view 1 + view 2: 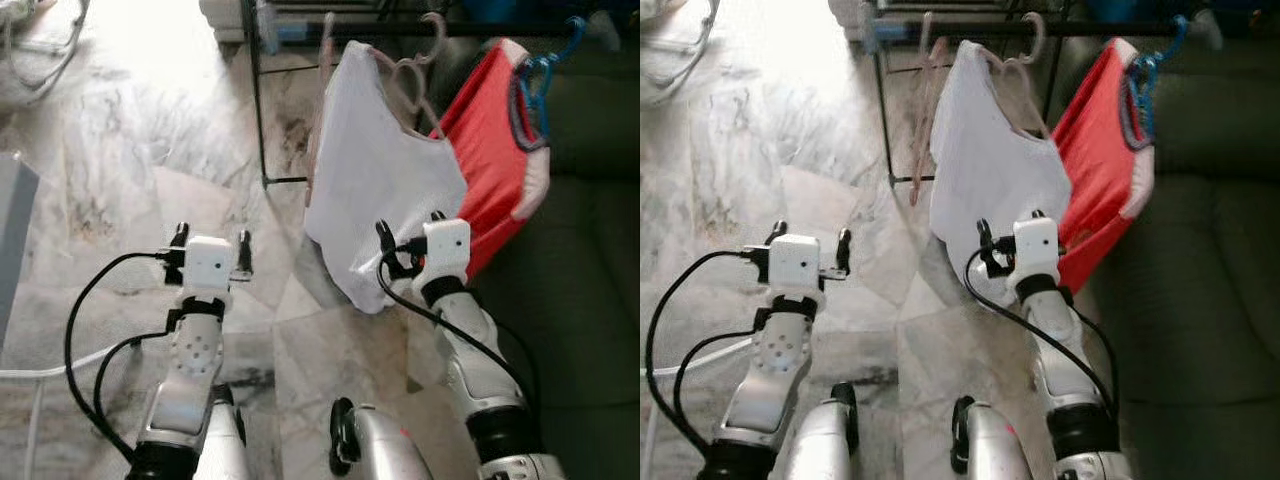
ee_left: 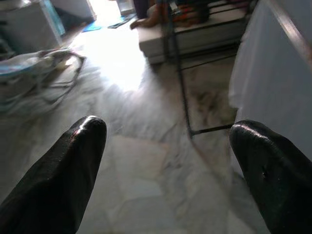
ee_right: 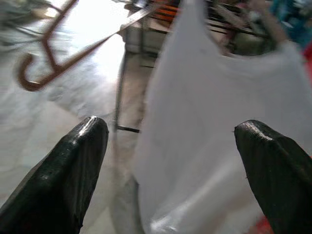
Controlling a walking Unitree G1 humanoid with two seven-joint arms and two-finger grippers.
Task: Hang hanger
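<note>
A white shirt hangs on a pinkish hanger, hooked over the dark rail of a clothes rack. Beside it on the rail, a red garment hangs on a blue hanger. An empty brownish hanger hangs to the left of the shirt. My right gripper is open just in front of the shirt's lower part, and the shirt shows between its fingers. My left gripper is open and holds nothing, above the marble floor left of the rack's post.
A dark green sofa runs along the right, behind the red garment. The rack's black post and foot stand on the marble floor. A grey object is at the far left. A low shelf stands behind the rack.
</note>
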